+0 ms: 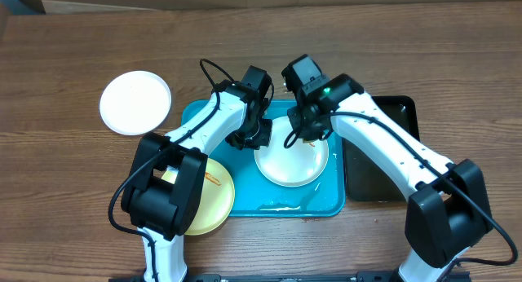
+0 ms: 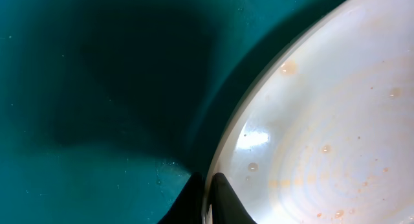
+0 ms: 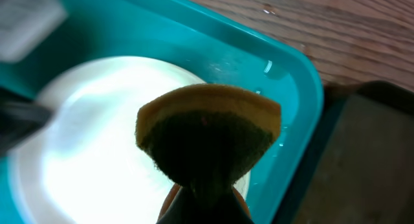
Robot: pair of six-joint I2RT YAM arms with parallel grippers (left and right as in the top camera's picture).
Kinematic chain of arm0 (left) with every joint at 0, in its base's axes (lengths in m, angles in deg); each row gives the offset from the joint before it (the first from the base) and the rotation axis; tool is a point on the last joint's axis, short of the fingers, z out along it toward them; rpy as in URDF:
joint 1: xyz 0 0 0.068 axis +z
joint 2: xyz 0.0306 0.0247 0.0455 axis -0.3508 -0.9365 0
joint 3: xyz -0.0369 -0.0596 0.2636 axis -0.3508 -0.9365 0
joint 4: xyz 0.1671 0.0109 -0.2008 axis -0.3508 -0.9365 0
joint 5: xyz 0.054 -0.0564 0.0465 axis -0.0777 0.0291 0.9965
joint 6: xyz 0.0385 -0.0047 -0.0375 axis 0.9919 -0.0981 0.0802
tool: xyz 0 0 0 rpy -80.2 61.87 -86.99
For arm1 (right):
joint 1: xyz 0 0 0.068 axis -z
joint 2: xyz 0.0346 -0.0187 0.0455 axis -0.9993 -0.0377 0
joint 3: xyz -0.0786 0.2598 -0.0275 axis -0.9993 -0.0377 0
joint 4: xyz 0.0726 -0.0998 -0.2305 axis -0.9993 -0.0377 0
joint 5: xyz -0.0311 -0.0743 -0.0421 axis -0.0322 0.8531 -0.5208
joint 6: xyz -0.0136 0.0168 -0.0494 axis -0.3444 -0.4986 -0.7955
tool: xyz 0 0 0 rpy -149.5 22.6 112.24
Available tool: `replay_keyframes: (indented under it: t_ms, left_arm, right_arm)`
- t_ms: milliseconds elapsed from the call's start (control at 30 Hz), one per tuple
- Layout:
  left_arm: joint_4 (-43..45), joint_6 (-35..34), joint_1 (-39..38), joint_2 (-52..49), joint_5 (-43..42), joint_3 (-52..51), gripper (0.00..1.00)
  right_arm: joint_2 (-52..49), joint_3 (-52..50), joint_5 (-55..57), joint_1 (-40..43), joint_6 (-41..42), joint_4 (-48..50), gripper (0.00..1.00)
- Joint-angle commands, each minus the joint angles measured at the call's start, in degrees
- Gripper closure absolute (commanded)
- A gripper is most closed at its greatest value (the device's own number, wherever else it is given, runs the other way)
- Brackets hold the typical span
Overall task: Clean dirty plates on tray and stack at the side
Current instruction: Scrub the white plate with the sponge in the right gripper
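Sponge [image 3: 208,127] in right claw [image 3: 206,208], plate [image 2: 323,120] in left claw [image 2: 210,199] — wrist cams only.

A robot lab bench set up for a dishwashing trial.
A white-and-black left arm [image 1: 204,127] and right arm [image 1: 391,147] stand on a wood-grain worktop [image 1: 457,62], over a turquoise tray [image 1: 330,202] holding a white plate [image 1: 294,166], beside a black tray [image 1: 401,111].

Three plates [image 1: 135,103] [image 1: 292,166] [image 1: 210,205], two trays [image 1: 330,202] [image 1: 401,111], one sponge [image 3: 207,117], two arms [image 1: 204,127] [image 1: 391,147].
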Motion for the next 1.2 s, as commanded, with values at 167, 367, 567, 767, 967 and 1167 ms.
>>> replay_keyframes:
  t_ms: [167,367,567,767,967,1167]
  left_arm:
    - [0.2,0.4,-0.3,-0.9,0.2,-0.2,0.92]
    - [0.2,0.4,-0.3,-0.9,0.2,-0.2,0.92]
    - [0.2,0.4,-0.3,-0.9,0.2,-0.2,0.92]
    - [0.2,0.4,-0.3,-0.9,0.2,-0.2,0.93]
    - [0.2,0.4,-0.3,-0.9,0.2,-0.2,0.92]
    - [0.3,0.4,-0.3,-0.9,0.1,-0.2,0.93]
  right_arm:
    - [-0.3,-7.3,3.6,0.4,-2.5,8.1,0.96]
    - [-0.3,-13.0,2.1,0.5,-5.4,14.5,0.96]
    - [-0.3,-19.5,2.1,0.5,-7.5,22.2,0.96]
    - [-0.3,-25.7,2.0,0.6,-7.4,31.3,0.96]
    - [-0.3,-27.0,-6.1,0.6,-10.0,29.8,0.96]
    - [-0.3,-27.0,-15.9,0.6,-15.4,26.5,0.96]
